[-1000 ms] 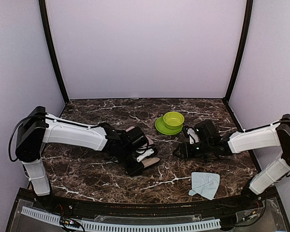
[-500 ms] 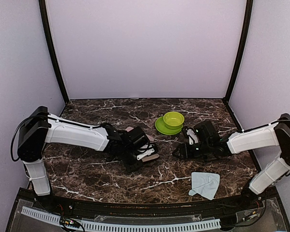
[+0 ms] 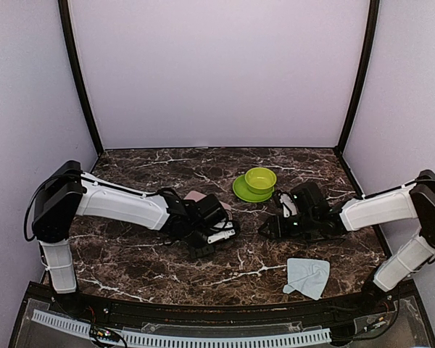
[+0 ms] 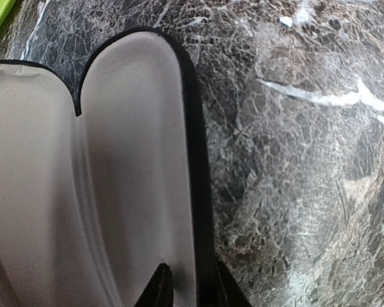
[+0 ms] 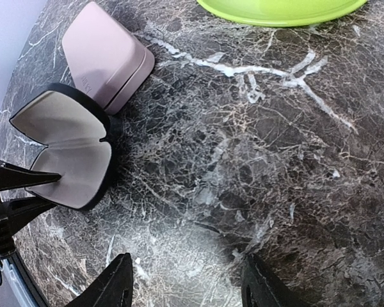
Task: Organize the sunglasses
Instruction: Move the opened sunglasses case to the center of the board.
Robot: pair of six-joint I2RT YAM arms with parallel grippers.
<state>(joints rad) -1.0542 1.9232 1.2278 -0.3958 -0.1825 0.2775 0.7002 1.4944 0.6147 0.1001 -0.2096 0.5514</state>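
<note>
The left arm is reaching low across the marble table. Its left gripper is pinching the rim of the open black case, with one finger inside on the pale lining and the other outside. The wrist view is cutting off the fingers and the case's near end. Behind it the pink case is lying shut, and from above the arm is half hiding it. Further right a green bowl is sitting on a green plate. The right gripper is hovering over bare marble with its fingers spread and nothing between them. The sunglasses are not showing clearly anywhere. The dark shapes under the right wrist are too blurred to tell. A pale cloth is lying near the front edge.
</note>
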